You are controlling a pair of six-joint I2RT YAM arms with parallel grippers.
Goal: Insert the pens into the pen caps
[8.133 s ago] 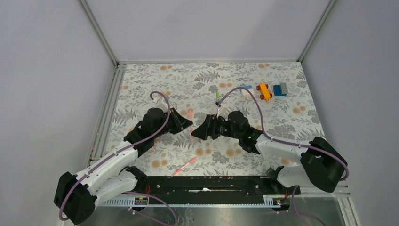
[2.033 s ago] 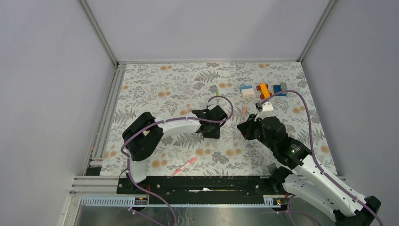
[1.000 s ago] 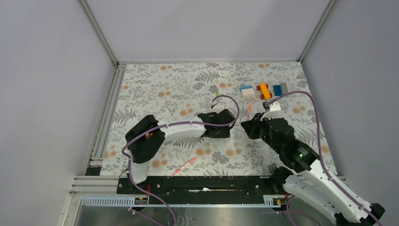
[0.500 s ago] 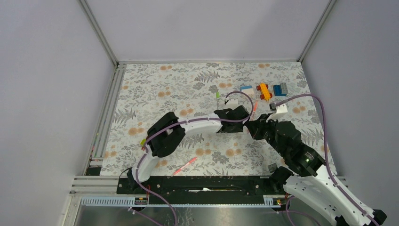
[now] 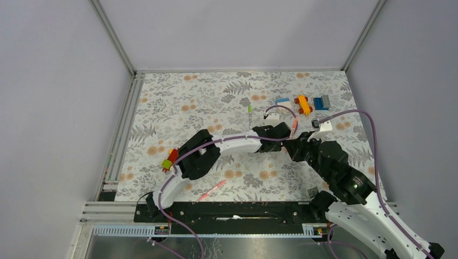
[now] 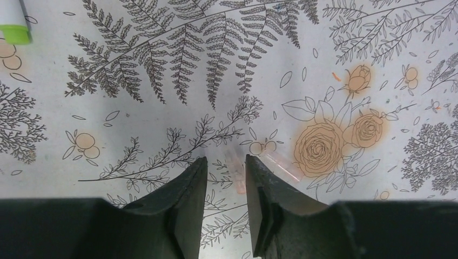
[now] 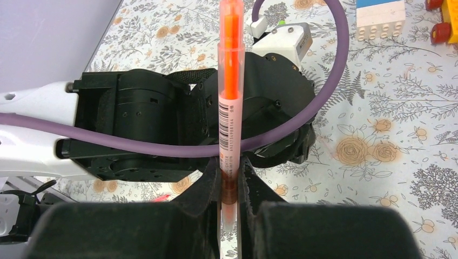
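My right gripper (image 7: 229, 174) is shut on the lower end of a pink-orange pen (image 7: 229, 81), which stands up out of its fingers. From above, this pen (image 5: 294, 127) pokes up from the right gripper (image 5: 296, 145) at mid-table. My left gripper (image 5: 276, 136) hangs just left of it, pointing down. In the left wrist view its jaws (image 6: 225, 164) stand narrowly apart over a translucent pink pen cap (image 6: 238, 181), which lies on the cloth close to the right finger (image 6: 262, 194). A green-ended pen (image 5: 249, 110) lies farther back. Another pink pen (image 5: 212, 190) lies near the front rail.
Toy blocks sit at the back right: a blue-white one (image 5: 282, 101), a yellow-orange one (image 5: 303, 104) and a blue-grey one (image 5: 322, 102). The left arm's wrist and purple cable (image 7: 162, 145) fill the space right behind the held pen.
The left arm has swung right until its gripper sits beside the right gripper, and its jaws have widened. The right gripper has closed on the pen and shifted right.
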